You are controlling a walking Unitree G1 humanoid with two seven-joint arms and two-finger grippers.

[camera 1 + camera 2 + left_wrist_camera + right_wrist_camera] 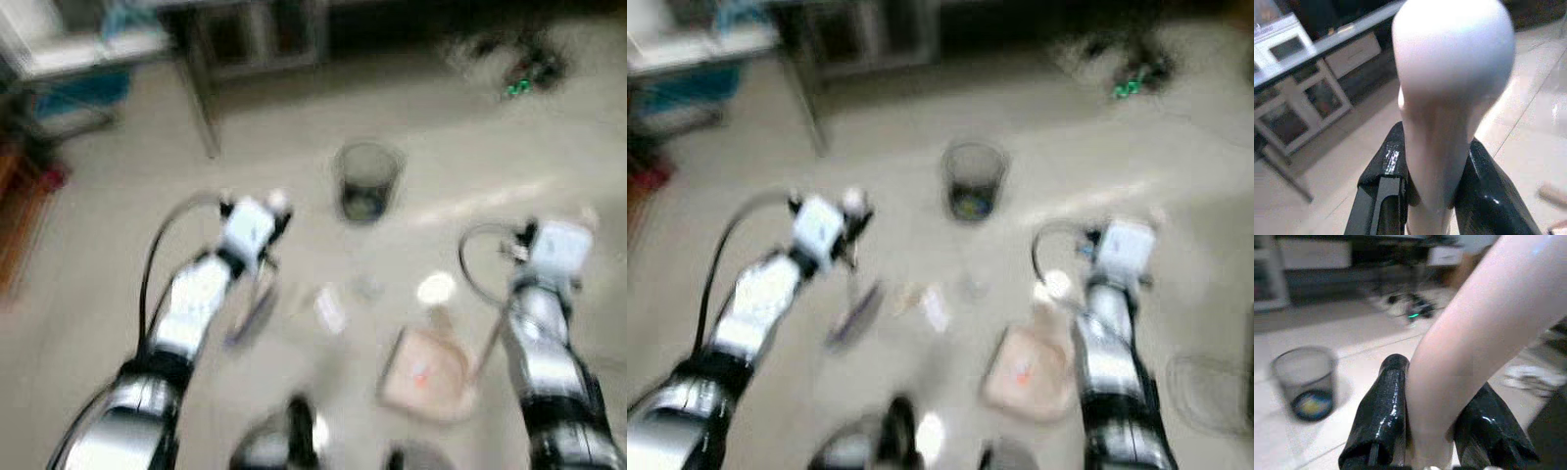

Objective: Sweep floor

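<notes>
Left eye view, blurry: the left claw [1432,196] is clamping a white brush handle [1449,98], with the brush [253,311] angling down to the floor [118,215] just inboard of that arm. Scraps of litter [330,308] are lying between brush and dustpan [423,377], so the sweep is probably running rightward. The right claw [1432,431] is gripping the pink dustpan handle [1484,333], pan resting on the floor. A bin [367,181] is standing ahead, between both arms. Pale tiles, a desk [88,49] at far left, cable clutter [514,59] at far right.
</notes>
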